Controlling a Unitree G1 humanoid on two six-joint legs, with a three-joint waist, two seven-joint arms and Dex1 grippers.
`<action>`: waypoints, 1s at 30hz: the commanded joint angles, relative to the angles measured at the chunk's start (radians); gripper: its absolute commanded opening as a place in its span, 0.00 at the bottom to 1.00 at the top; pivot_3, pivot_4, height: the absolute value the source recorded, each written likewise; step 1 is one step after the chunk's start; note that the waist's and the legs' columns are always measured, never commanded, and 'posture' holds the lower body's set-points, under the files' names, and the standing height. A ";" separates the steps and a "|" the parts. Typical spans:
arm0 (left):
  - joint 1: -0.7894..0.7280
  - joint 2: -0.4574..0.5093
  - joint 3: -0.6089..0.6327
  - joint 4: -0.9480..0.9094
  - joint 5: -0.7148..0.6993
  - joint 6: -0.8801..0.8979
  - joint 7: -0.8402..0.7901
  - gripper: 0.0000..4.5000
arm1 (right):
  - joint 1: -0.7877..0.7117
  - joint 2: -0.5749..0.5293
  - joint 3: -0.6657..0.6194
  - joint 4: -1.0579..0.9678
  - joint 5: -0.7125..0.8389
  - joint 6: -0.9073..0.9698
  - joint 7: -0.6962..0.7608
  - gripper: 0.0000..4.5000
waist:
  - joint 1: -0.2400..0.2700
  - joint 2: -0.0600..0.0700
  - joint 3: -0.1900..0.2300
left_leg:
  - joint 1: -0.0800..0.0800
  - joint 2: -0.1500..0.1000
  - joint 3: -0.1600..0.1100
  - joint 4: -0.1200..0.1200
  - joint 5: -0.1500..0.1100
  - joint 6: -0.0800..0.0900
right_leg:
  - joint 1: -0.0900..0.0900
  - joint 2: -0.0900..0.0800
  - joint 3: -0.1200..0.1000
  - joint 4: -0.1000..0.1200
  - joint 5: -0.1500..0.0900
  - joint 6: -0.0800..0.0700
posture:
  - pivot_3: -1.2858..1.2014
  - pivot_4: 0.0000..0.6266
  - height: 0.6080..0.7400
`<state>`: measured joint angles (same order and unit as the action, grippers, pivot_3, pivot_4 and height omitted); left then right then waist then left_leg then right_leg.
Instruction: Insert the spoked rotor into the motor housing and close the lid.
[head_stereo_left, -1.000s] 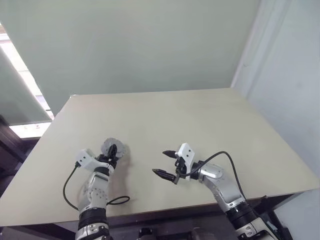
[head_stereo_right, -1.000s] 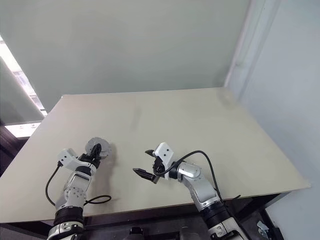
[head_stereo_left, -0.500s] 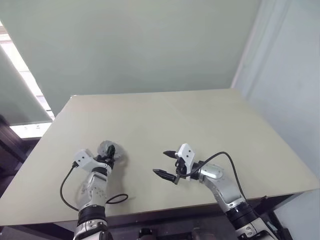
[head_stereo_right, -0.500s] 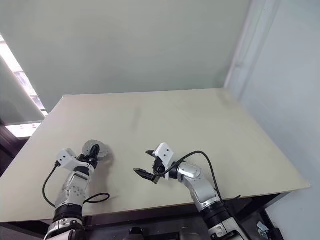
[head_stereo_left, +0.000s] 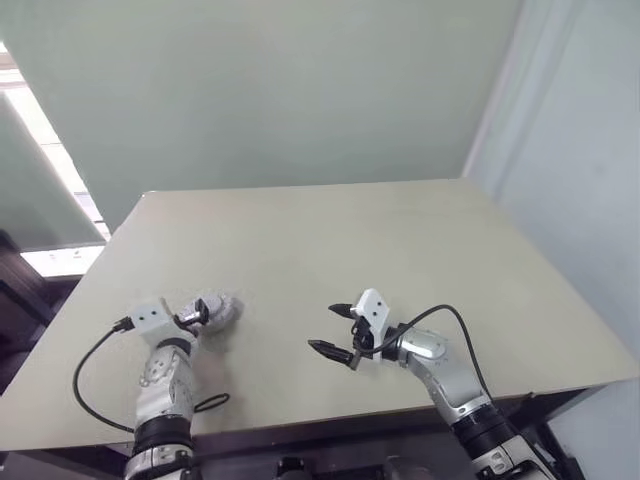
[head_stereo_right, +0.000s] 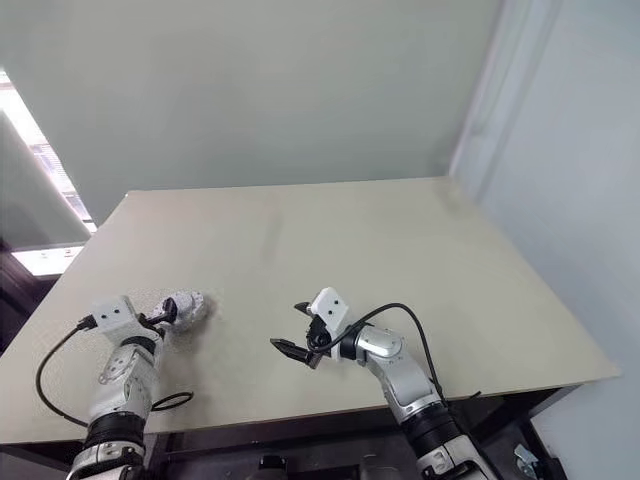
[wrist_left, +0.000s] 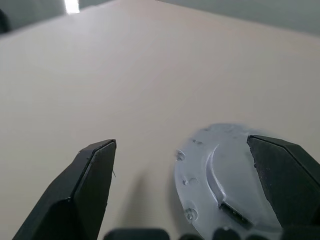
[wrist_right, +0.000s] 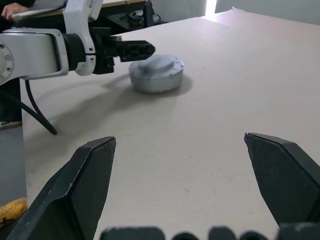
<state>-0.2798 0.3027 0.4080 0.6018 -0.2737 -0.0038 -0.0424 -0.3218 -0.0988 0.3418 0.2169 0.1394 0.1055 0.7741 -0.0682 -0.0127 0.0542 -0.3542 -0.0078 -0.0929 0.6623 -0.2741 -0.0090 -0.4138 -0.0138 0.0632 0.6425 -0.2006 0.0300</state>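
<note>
Lid (wrist_right: 156, 72) sitting flat on the table (head_stereo_left: 400, 240), lower left of the head-camera frame, apparently already seated over the motor housing: reads as one closed grey puck, flat face up, no rotor or windings visible, so assembly judged done or nearly so. Round part, so no real long axis; axis of symmetry vertical, top face pointing straight up, a small notch on the rim seen in the left wrist view. Left gripper (head_stereo_left: 196, 314) just beside the puck, at its left edge in the head view, fingers spread wide apart, nothing between them; one fingertip close to the rim, contact impossible to call. Right gripper (head_stereo_left: 338, 331) at lower centre of frame, well apart from the puck, fingers wide apart and empty, pointed toward the puck. Step in hand: release after closing the lid. Next move, as a guess: check lid sits level and fully down, press from above if any gap, then clear both arms without nudging the puck sideways.
</note>
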 joint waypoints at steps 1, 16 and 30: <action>-0.006 0.012 -0.014 -0.029 0.028 -0.040 -0.002 1.00 | -0.019 0.007 -0.011 -0.012 0.001 -0.022 -0.003 1.00 | 0.004 0.000 0.000 | 0.001 0.000 0.000 0.000 0.000 0.000 | 0.001 0.000 0.000 0.000 0.000 0.000 | 0.52 0.00 1.00; 0.146 0.002 -0.136 -0.412 -0.139 0.045 -0.426 1.00 | -0.031 -0.032 -0.145 -0.022 0.034 0.013 -0.071 1.00 | 0.016 0.000 0.000 | 0.006 0.000 0.002 0.000 0.000 0.000 | 0.005 0.000 0.001 0.000 0.000 0.000 | 0.52 0.00 1.00; 0.196 -0.001 -0.340 -0.663 -0.141 0.282 -0.538 1.00 | 0.155 -0.162 -0.315 -0.225 0.105 0.116 -0.137 1.00 | 0.015 0.001 0.000 | 0.007 0.001 0.005 -0.001 0.000 0.000 | 0.005 0.001 0.004 0.000 -0.002 -0.002 | 0.52 0.00 1.00</action>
<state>-0.0815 0.2987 0.0788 -0.0102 -0.4116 0.2725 -0.5689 -0.1587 -0.2579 0.0487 0.0603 0.2141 0.2182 0.6455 -0.0532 -0.0115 0.0547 -0.3467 -0.0061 -0.0867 0.6614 -0.2743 -0.0086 -0.4087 -0.0125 0.0673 0.6422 -0.2024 0.0277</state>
